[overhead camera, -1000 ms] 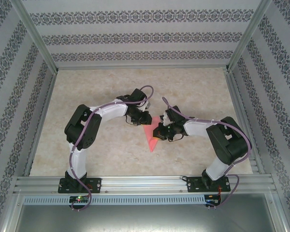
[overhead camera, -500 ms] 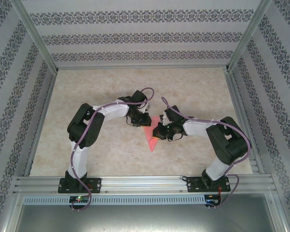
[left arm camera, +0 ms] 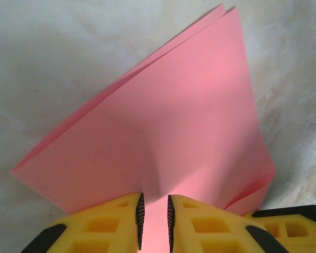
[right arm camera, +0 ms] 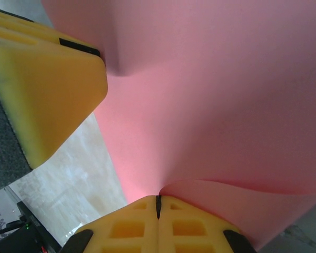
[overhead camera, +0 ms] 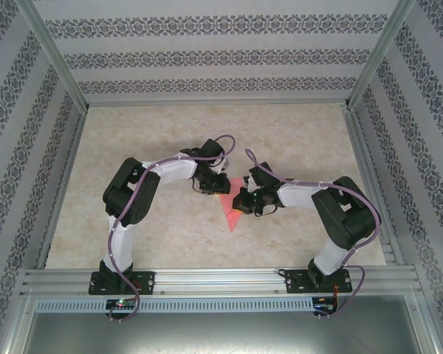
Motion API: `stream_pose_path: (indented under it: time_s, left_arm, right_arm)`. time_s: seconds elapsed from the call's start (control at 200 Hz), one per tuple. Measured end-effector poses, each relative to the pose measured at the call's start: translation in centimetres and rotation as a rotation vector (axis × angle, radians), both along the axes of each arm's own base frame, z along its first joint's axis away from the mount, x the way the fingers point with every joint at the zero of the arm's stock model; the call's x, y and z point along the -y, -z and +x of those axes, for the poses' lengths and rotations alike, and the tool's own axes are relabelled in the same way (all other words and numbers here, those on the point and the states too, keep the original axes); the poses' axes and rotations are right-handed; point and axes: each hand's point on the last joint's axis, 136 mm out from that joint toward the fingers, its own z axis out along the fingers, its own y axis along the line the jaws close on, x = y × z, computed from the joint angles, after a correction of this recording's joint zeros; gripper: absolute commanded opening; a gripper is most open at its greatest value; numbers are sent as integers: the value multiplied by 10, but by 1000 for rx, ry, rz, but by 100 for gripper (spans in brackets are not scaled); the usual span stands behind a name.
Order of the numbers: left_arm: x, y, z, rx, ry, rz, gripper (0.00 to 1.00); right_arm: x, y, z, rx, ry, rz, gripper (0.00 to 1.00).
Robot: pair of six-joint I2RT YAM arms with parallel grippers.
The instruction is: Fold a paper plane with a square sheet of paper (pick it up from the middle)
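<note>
The pink sheet of paper (overhead camera: pixel 229 214) lies mid-table, folded into a pointed wedge with its tip toward the arms. Its loose layers fan apart in the left wrist view (left arm camera: pixel 163 121). My left gripper (overhead camera: pixel 223 188) sits at the wedge's left edge; its jaws (left arm camera: pixel 154 211) stand a narrow gap apart with a puckered ridge of paper between them. My right gripper (overhead camera: pixel 241 200) comes in from the right, jaws (right arm camera: pixel 158 203) pressed together on a curled flap of the paper (right arm camera: pixel 242 205). A yellow left finger (right arm camera: pixel 47 89) shows close by in the right wrist view.
The marble-patterned tabletop (overhead camera: pixel 295 140) is bounded by aluminium rails (overhead camera: pixel 221 276) and patterned walls. Both arms' elbows bend outward, and purple cables loop above the wrists.
The right gripper stays where it was, and so does the paper's tip. The left gripper stays where it was.
</note>
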Motion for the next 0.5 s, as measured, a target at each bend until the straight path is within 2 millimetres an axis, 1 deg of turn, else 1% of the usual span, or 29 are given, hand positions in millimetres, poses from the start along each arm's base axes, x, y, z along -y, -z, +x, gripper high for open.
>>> stream_pose_path:
  time_s: [0.5]
  left_arm:
    - [0,1,0,-1,0,0,23]
  right_arm:
    - [2,2,6,9,39,-17,2]
